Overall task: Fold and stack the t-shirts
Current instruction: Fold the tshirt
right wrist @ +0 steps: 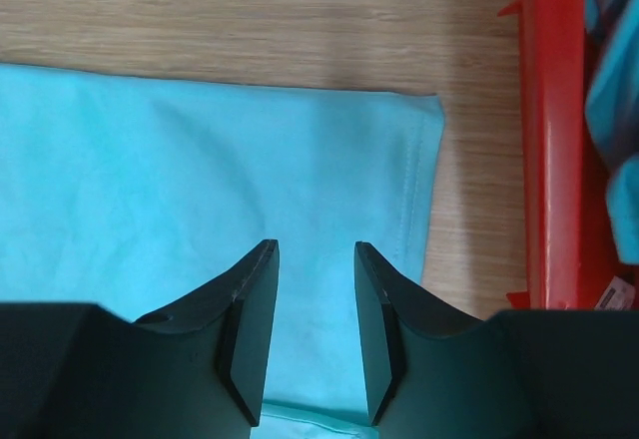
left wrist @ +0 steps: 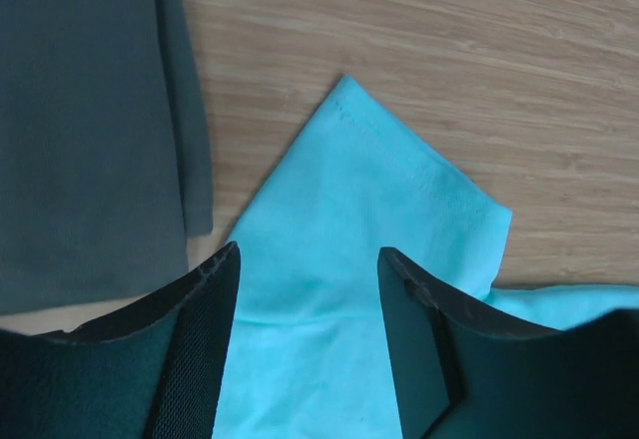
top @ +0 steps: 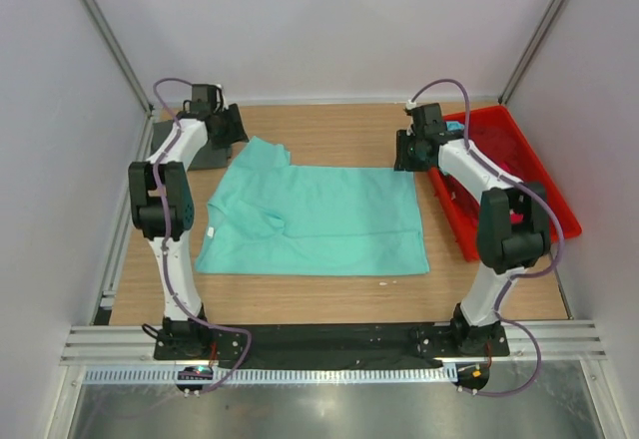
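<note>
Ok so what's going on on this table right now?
It's a shirt-folding job. A mint green t-shirt lies spread on the table. The left gripper hangs open over its far-left sleeve, the right gripper open over its far-right corner; neither holds cloth. A dark grey t-shirt lies folded at the far-left corner, and more clothes sit in the red tray.

The spread t-shirt [top: 319,221] lies centred on the table [top: 329,135]; a folded t-shirt [top: 210,156] sits at its ten o'clock, the tray [top: 539,165] at three.
</note>
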You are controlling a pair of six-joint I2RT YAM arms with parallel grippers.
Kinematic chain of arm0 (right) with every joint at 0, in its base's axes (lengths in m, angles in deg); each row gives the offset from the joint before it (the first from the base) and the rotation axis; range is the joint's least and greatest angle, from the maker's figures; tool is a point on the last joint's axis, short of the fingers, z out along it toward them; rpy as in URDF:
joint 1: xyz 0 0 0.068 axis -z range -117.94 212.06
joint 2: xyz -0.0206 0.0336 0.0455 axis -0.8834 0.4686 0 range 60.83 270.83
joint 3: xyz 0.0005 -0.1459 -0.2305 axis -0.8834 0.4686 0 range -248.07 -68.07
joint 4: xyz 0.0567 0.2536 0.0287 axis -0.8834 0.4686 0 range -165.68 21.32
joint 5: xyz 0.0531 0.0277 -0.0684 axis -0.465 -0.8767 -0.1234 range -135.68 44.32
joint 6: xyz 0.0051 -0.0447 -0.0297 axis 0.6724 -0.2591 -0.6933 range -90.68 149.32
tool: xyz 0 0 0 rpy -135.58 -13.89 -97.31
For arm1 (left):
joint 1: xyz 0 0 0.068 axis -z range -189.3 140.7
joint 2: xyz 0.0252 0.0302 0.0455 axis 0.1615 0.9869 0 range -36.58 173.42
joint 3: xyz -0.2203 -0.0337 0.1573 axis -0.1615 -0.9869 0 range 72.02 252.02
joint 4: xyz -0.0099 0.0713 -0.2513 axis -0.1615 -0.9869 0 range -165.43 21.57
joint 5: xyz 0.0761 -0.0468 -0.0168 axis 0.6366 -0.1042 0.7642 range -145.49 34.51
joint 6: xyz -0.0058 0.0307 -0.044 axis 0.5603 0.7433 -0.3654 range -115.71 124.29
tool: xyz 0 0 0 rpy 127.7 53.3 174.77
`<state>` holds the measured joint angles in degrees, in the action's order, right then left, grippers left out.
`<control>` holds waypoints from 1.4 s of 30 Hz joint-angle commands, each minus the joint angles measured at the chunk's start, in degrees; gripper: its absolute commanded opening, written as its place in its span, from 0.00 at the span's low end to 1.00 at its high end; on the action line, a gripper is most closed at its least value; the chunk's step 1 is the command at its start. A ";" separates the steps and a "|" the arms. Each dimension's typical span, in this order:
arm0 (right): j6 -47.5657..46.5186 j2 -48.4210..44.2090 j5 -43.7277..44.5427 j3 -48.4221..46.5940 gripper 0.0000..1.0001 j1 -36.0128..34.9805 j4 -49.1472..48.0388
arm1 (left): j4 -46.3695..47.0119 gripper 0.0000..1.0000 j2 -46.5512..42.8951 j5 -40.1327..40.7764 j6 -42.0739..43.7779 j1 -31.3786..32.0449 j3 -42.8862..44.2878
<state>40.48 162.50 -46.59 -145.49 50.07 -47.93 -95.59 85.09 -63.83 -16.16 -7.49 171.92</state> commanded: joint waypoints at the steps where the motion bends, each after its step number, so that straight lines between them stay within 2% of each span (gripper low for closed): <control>1: -6.66 4.13 -6.37 -5.88 0.43 2.93 0.46 | -3.16 0.59 3.65 -2.47 4.53 0.13 8.20; 7: -15.80 13.19 -6.21 -17.65 0.42 3.99 6.70 | -6.94 0.59 12.36 0.16 7.35 0.92 16.99; 14: -22.83 19.53 -9.37 -22.94 0.42 5.57 10.39 | -9.66 0.58 18.78 0.78 8.84 1.80 23.75; 21: -28.55 24.98 -10.96 -28.12 0.41 5.84 15.31 | -11.16 0.57 20.36 1.39 10.78 2.24 25.43; 25: -30.05 27.53 -8.59 -30.41 0.41 5.92 17.51 | -12.65 0.57 21.24 3.24 12.36 2.68 26.75; 33: -31.46 29.46 -8.59 -31.12 0.41 6.80 19.01 | -13.97 0.54 21.60 2.36 13.33 3.20 27.10; 36: -31.64 29.73 -8.76 -31.73 0.38 6.80 19.27 | -14.33 0.45 21.77 2.45 13.59 3.56 27.54; 37: -31.55 29.73 -8.76 -31.82 0.31 6.80 19.19 | -14.33 0.34 21.77 2.28 13.68 3.82 27.63; 42: -29.36 28.50 -8.41 -33.31 0.12 6.72 17.87 | -14.33 0.00 19.84 1.84 10.88 4.44 29.22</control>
<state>10.14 191.59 -56.27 -175.72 56.49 -29.85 -109.16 106.18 -61.14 -4.48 -3.73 198.38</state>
